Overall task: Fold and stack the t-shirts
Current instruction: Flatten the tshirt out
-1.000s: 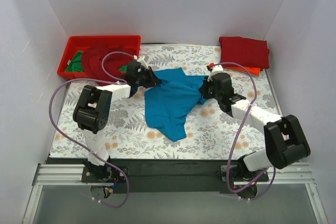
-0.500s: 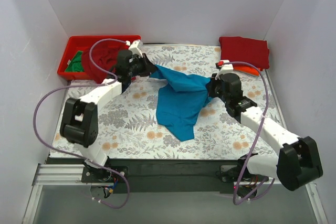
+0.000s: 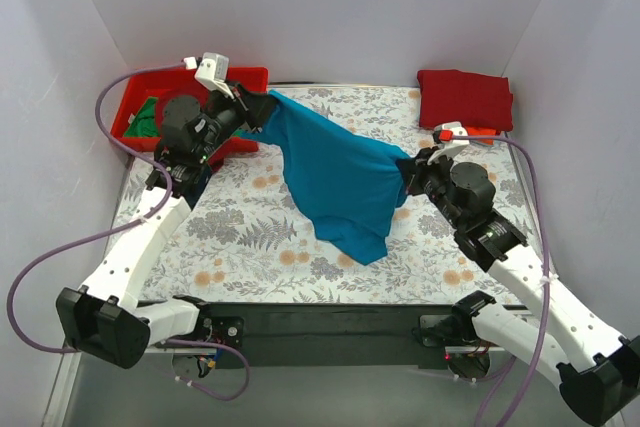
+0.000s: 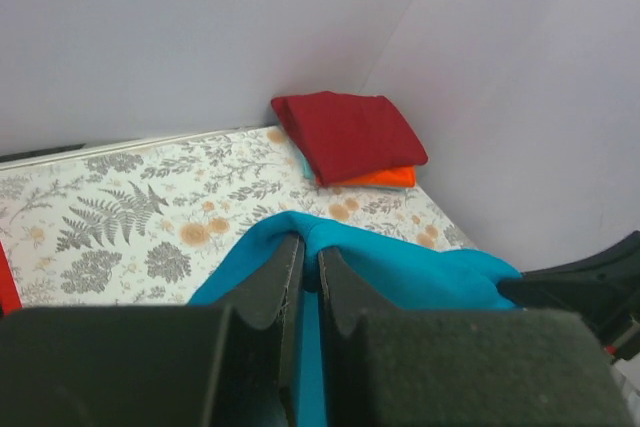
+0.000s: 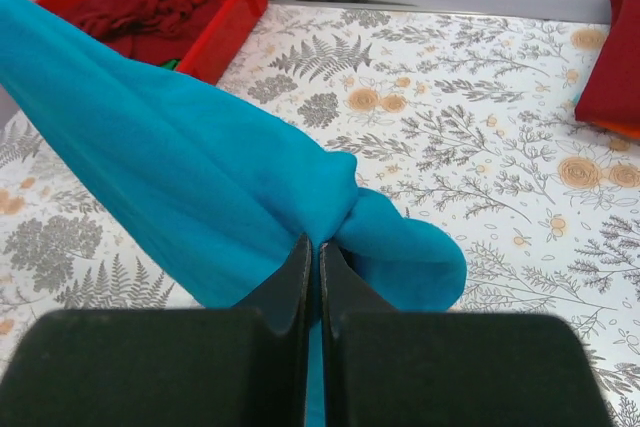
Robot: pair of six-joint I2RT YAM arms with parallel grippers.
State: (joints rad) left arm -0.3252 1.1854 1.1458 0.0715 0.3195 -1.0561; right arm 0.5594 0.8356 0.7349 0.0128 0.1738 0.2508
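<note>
Within the last second both arms have swung apart and lifted, so the teal t-shirt, earlier bunched mid-counter, now hangs stretched from 10 o'clock to 3 o'clock, its limp hem drooping toward 6. The left fingers are pinched shut on one soft edge and the right fingers on another. That likely readies it for laying flat. A square-folded dark red shirt sits on an orange one at 1 o'clock, and crumpled cloth fills the rigid tray at 11.
</note>
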